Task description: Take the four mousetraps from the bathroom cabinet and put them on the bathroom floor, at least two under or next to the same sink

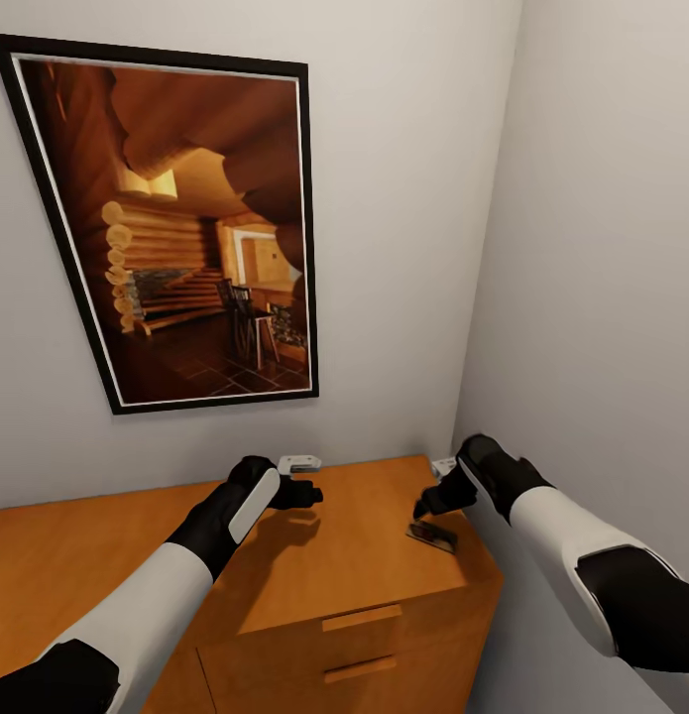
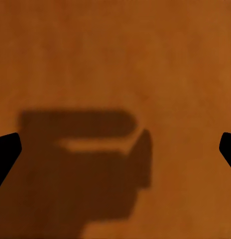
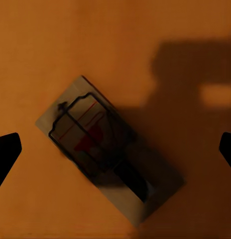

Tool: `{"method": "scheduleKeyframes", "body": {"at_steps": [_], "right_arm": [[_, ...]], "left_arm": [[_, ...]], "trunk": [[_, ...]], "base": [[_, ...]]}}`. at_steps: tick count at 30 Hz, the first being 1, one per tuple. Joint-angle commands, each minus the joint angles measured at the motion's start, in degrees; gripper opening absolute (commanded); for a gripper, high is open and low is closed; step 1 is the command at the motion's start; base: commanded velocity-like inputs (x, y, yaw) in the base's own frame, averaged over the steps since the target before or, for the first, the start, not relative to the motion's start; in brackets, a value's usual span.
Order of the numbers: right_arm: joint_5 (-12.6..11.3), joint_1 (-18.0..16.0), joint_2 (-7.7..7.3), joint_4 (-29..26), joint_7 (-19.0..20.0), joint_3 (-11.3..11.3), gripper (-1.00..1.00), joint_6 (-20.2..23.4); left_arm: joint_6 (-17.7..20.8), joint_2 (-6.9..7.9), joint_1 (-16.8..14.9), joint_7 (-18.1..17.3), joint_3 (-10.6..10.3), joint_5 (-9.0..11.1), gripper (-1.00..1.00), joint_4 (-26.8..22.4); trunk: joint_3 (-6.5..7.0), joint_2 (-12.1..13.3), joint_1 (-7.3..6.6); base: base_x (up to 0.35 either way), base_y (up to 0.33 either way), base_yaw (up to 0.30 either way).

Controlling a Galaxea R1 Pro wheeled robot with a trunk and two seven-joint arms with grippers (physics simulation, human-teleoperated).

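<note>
Grey walls (image 1: 433,198) meet in a corner at 1 o'clock in the head view. On the wall ahead, at 11 o'clock, hangs a black-framed picture (image 1: 185,228) of a log-cabin interior. Below it stands the cabinet (image 1: 364,555), orange-brown, pushed into the corner, with two slim drawer handles (image 1: 361,618) on its front at 6 o'clock.

Left arm: white forearm and black wrist reach from 8 o'clock up over the cabinet top. The left gripper (image 1: 302,491) hovers over bare wood near the centre of the top, casting a shadow on it. In the left wrist view its two black fingertips (image 2: 7,152) sit at opposite frame edges, so the jaws are spread wide with nothing between them.

Right arm: the forearm enters from 4 o'clock, bends at the black wrist, and points the right gripper (image 1: 430,506) down toward the top near the cabinet's right edge. In the right wrist view the fingertips (image 3: 7,152) likewise stand at the frame edges, wide apart, empty.

One mousetrap (image 1: 431,535) lies flat on the cabinet top just below the right gripper, at 5 o'clock from the frame centre, apart from the fingers. In the right wrist view the mousetrap (image 3: 90,134) lies centred between the fingertips, partly in shadow, wire and red mark facing up. Its long axis runs from 10 o'clock to 4 o'clock, oblique to the line between the fingertips.
</note>
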Motion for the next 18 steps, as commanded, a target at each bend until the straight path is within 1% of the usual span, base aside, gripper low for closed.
{"method": "scheduleKeyframes", "body": {"at_steps": [1, 2, 17, 18], "right_arm": [[0.61, -0.04, -0.05, 0.03, 0.57, 0.16, 1.00, 0.11], [0.63, -0.04, -0.08, 0.21, 0.58, 0.18, 1.00, 0.11], [0.70, -0.04, -0.19, 0.52, 0.56, 0.21, 1.00, 0.11], [0.71, -0.04, -0.18, 0.52, 0.55, 0.21, 1.00, 0.11]], "left_arm": [[0.12, 0.02, -0.06, 0.56, -0.13, 0.60, 1.00, -0.05], [0.12, 0.02, -0.06, 0.56, -0.10, 0.60, 1.00, -0.05], [0.12, 0.01, -0.06, 0.57, -0.05, 0.60, 1.00, -0.04], [0.12, 0.01, -0.06, 0.57, -0.05, 0.60, 1.00, -0.05]], "trunk": [[-0.09, -0.07, 0.01], [-0.09, -0.07, 0.01], [-2.79, -6.09, 3.31], [-2.79, -6.09, 3.31]], "base": [[0.000, 0.000, 0.000], [0.000, 0.000, 0.000], [0.000, 0.000, 0.000], [0.000, 0.000, 0.000]]}}
